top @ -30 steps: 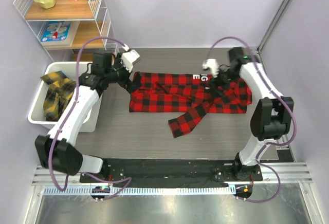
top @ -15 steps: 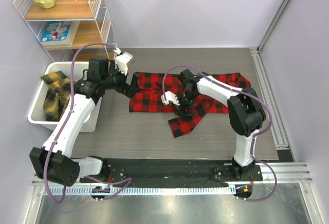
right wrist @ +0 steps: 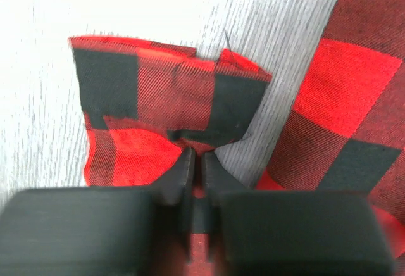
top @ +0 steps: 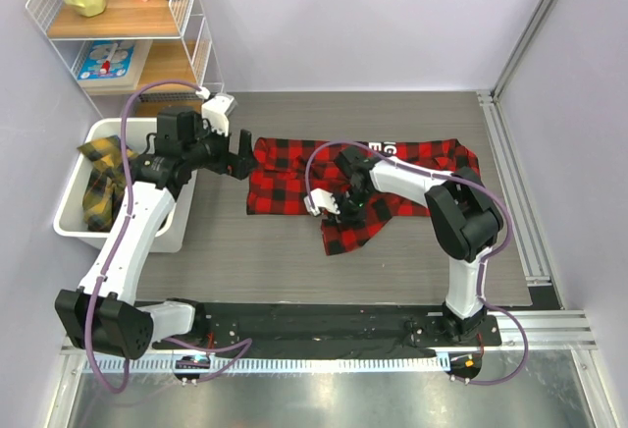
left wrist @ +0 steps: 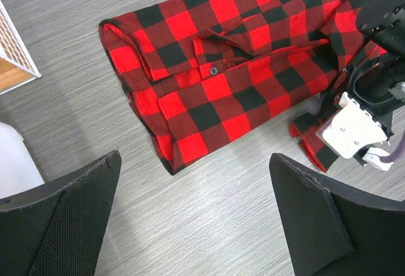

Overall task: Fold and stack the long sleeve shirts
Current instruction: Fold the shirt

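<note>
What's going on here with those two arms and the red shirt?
Two robot arms are folding a red-and-black shirt spread on the table. The right arm's fingers are pinched on the end of its loose sleeve. The left arm's fingers hover open above the shirt's other end, holding nothing. A yellow-and-black shirt lies in the white bin at the left.

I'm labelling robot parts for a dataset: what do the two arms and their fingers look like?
Both the left arm and right arm have white links with black joints. A purple cable loops along each. A white camera block sits at each wrist. The fingers are black, wedge-shaped, with textured inner faces.
</note>
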`<state>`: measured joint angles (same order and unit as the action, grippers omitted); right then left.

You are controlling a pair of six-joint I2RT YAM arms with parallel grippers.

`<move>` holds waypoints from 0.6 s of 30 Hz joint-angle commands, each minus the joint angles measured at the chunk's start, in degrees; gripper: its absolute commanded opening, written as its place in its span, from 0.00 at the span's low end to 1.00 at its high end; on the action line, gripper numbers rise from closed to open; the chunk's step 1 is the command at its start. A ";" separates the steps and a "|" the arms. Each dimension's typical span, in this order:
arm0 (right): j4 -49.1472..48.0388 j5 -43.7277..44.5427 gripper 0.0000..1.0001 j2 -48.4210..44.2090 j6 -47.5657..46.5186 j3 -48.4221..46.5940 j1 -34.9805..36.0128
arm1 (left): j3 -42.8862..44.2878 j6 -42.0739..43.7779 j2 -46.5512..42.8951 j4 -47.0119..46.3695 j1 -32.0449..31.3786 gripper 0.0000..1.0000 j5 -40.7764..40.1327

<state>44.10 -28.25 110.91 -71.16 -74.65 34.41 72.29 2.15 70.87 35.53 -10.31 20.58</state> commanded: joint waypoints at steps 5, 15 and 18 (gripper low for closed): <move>0.28 0.40 0.01 -5.08 3.65 -1.36 -0.22 | 1.62 0.22 3.39 -0.72 0.64 0.99 5.25; -1.63 -7.34 0.01 -6.33 25.60 -24.29 -13.13 | 3.56 1.36 7.17 -4.06 0.55 0.98 9.39; -10.76 -5.59 0.01 -3.61 34.57 -29.49 -17.61 | 4.00 1.36 7.88 -5.29 0.64 0.98 8.87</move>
<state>44.01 -32.88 107.48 -50.78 -96.99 22.52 73.34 3.25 78.39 34.74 -10.00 28.18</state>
